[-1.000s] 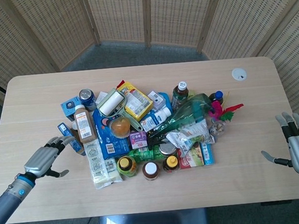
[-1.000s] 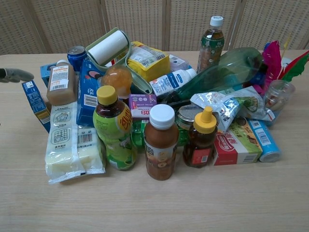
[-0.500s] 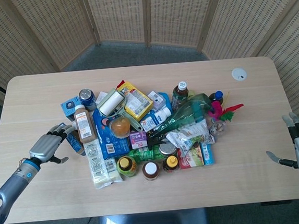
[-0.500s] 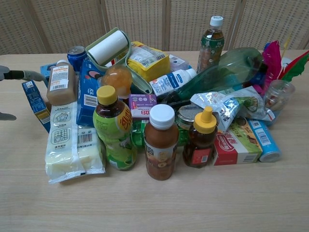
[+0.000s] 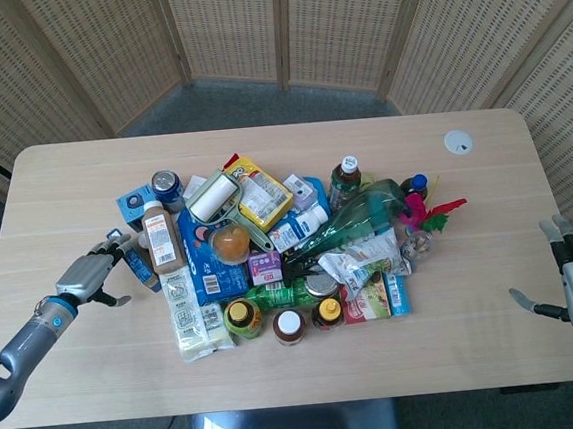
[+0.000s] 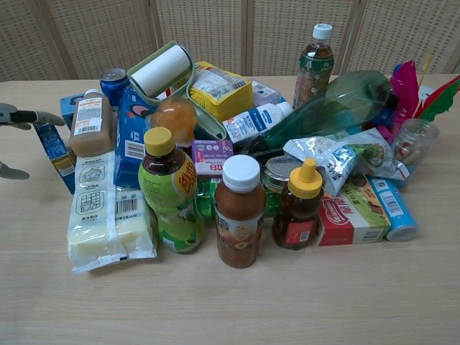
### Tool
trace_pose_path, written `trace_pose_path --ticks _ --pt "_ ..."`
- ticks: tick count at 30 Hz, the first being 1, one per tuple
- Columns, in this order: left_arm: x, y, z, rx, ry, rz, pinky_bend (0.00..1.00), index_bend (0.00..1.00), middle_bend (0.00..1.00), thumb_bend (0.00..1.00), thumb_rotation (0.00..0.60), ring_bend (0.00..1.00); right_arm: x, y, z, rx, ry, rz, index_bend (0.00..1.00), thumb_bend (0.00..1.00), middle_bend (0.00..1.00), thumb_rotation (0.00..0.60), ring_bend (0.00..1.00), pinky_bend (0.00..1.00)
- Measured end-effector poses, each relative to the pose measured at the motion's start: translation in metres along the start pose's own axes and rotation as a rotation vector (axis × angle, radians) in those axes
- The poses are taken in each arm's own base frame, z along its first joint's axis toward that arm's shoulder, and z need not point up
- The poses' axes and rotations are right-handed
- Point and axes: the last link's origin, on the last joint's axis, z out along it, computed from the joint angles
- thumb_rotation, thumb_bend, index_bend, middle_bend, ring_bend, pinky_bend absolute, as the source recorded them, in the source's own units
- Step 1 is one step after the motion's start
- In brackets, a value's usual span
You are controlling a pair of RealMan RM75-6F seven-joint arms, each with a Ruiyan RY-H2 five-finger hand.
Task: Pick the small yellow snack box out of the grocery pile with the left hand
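Lint roller [image 6: 159, 70] atop pile; brown-juice bottle [image 6: 239, 212], honey bottle [image 6: 300, 205], green-tea bottle [image 6: 169, 190] upright at front; pink feathers [image 6: 407, 84] far right.

Labels and barcodes throughout the pile (print too small), nothing readable

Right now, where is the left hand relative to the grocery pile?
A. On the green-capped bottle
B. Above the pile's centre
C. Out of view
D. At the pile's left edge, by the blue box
D: the head view shows the left hand with fingers spread, reaching the small blue box at the pile's left edge.
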Motion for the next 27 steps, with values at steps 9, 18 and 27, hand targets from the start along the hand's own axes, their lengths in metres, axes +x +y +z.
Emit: trace_pose_path --ticks 9,18,27 --pt "-0.007 0.005 -0.034 -0.022 -0.091 0.012 0.00 0.00 0.00 0.28 0.600 0.00 -0.003 0.000 0.003 0.004 -0.005 0.006 0.04 0.18 0.04 0.342 0.00 0.00" --pt "-0.009 0.011 -0.085 -0.030 -0.136 -0.020 0.00 0.00 0.00 0.28 0.600 0.00 -0.007 -0.002 0.006 0.009 -0.010 0.015 0.04 0.18 0.04 0.346 0.00 0.00" --pt "0.001 0.007 -0.080 -0.046 -0.046 0.030 0.00 0.00 0.00 0.28 0.600 0.00 -0.006 -0.004 0.005 0.014 -0.005 0.018 0.04 0.18 0.04 0.342 0.00 0.00"
